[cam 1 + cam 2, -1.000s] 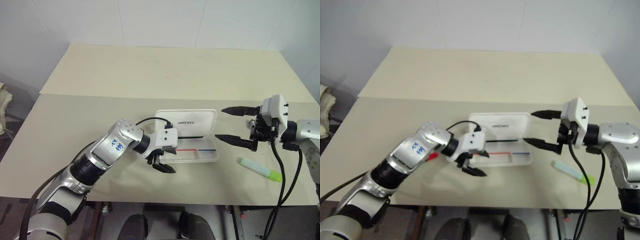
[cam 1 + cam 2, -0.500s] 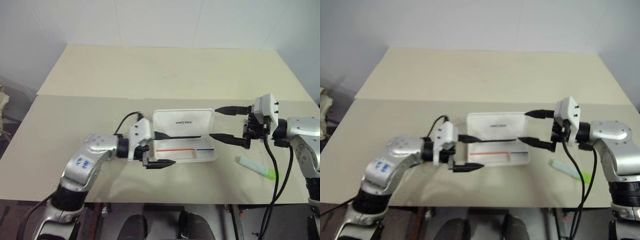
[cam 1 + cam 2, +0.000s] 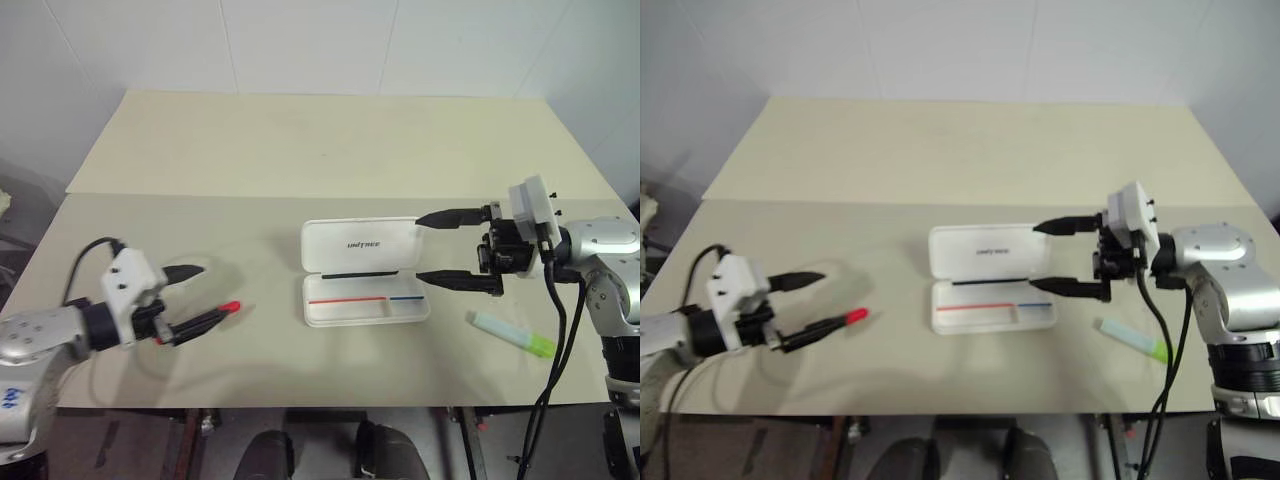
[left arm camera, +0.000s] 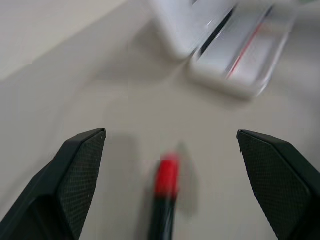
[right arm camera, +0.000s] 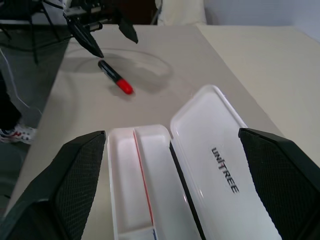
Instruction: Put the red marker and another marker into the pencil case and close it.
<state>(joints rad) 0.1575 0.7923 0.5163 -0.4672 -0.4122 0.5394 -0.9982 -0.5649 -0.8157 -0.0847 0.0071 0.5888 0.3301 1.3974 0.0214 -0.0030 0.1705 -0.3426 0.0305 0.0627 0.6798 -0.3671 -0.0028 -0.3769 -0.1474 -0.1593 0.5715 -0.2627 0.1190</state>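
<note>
The white pencil case (image 3: 363,272) lies open on the bench (image 3: 300,150). The left pincer (image 3: 195,297) gapes wide and empty, with the red marker (image 3: 212,315) lying just before its fingertips. The right pincer (image 3: 440,246), also wide and empty, hovers at the case's end; the green highlighter (image 3: 514,334) lies just beside it.

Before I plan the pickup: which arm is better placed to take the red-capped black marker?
Left. Its gripper has open jaws right by the red-capped black marker; the right gripper is at the open white plastic case.
</note>
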